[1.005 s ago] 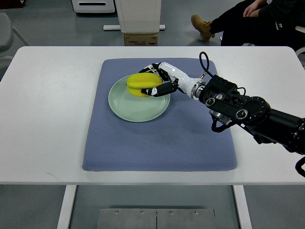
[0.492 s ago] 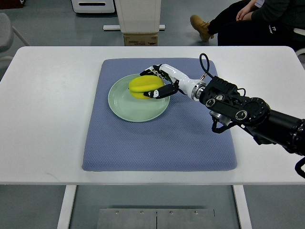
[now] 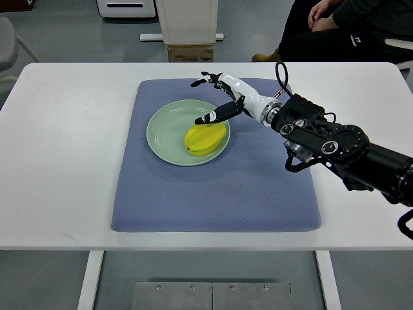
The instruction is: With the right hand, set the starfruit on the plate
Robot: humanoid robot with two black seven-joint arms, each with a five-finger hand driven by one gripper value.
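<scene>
Grey floor behind, white desk point(image 3: 71, 148) in front with 1 blue-grey mat point(image 3: 213, 194) laid flat on it. On the mat: 1 pale green plate point(image 3: 164, 132), 1 yellow starfruit point(image 3: 206, 139). Starfruit lies on the plate, in its right half, reaching close to the right rim, long axis tilted from lower left to upper right. 1 arm in view: right arm enters from the right edge, black forearm over the mat's right side, white wrist running up-left to the right hand point(image 3: 216, 97). Hand sits over the mat at the plate's upper-right rim. Fingers point(image 3: 199, 82) are spread wide and hold nothing; 1 black-tipped digit points down-left and ends over the plate just above the starfruit's upper end, the others point left past the plate's top edge. Can't tell from this angle whether that lower tip touches the fruit or sits just clear of it; rest of the hand is apart from it. Left arm not visible. Background: 1 seated person point(image 3: 342, 29) at top right, dark clothes, tan boot on the floor; white pedestal with 1 cardboard box point(image 3: 190, 53) beyond the desk's far edge.
</scene>
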